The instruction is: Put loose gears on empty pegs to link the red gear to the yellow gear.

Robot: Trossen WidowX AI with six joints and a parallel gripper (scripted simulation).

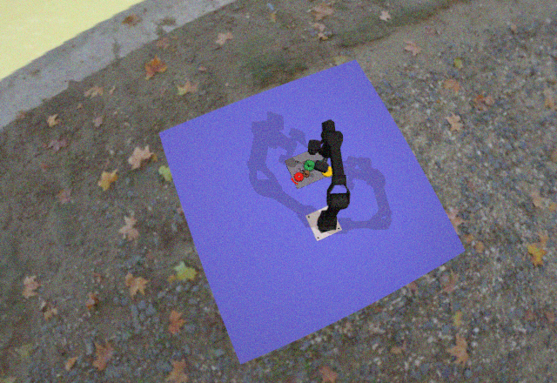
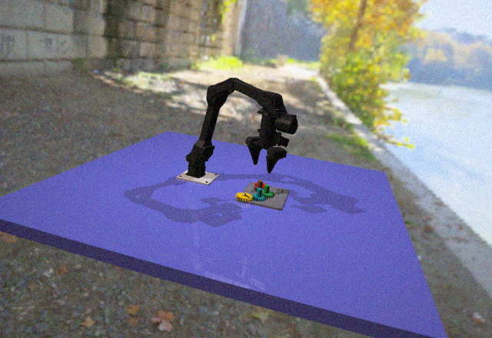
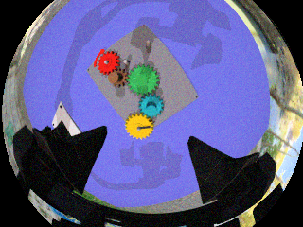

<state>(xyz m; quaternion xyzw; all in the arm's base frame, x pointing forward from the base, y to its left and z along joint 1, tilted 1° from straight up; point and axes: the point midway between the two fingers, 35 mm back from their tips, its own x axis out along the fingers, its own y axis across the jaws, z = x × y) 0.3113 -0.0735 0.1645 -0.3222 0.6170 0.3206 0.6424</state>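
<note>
The grey board (image 1: 299, 184) (image 2: 280, 202) (image 3: 177, 90) carries a row of gears. The red gear (image 1: 298, 174) (image 3: 109, 62) adjoins the small brown gear (image 3: 115, 78). The brown gear adjoins the large green gear (image 1: 309, 164) (image 3: 143, 79) (image 2: 267, 191). Green adjoins the teal gear (image 2: 259, 196) (image 3: 151, 106), which adjoins the yellow gear (image 1: 328, 171) (image 2: 243, 197) (image 3: 137, 123) with the black stripe. Their teeth appear to meet, and all look level. My gripper (image 2: 262, 167) (image 3: 148, 136) is wide open and empty, above the board. The arm hides teal in the top view.
Two bare pegs show in the wrist view: one peg (image 3: 126, 61) beside the red gear and another peg (image 3: 148, 43) near the board's far corner. The arm's pale base plate (image 1: 313, 227) (image 2: 182, 177) (image 3: 63, 120) is on the blue table (image 1: 251, 279) (image 2: 317, 246). No loose gear shows on the table.
</note>
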